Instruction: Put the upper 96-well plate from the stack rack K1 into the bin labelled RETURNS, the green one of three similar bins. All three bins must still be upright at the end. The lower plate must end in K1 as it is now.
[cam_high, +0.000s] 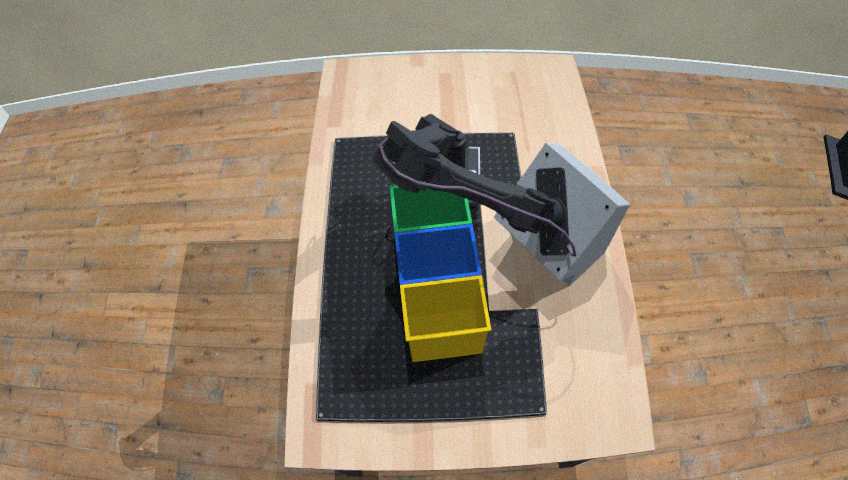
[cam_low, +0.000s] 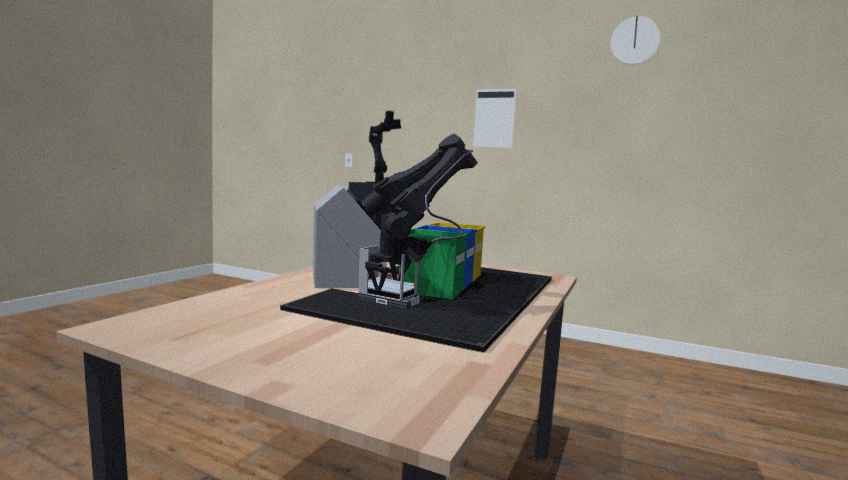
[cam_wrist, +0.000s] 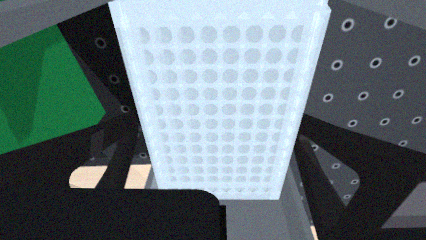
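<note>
The upper 96-well plate (cam_wrist: 217, 100) is white and fills the middle of the wrist view. It lies in stack rack K1 (cam_low: 386, 279), a small grey post frame on the black mat. My gripper (cam_wrist: 214, 120) is open. Its dark fingers are down on either side of the plate's long edges, apart from it. In the exterior view the gripper (cam_low: 379, 274) is inside the rack, right above the plate. The lower plate is hidden under the upper one. The green bin (cam_high: 429, 206) stands upright just beside the rack and shows at the left of the wrist view (cam_wrist: 40, 95).
The blue bin (cam_high: 437, 252) and the yellow bin (cam_high: 445, 315) stand upright in a row after the green one. The grey arm base (cam_high: 565, 208) sits at the mat's right. The rack's posts and the green bin's wall are close to the fingers.
</note>
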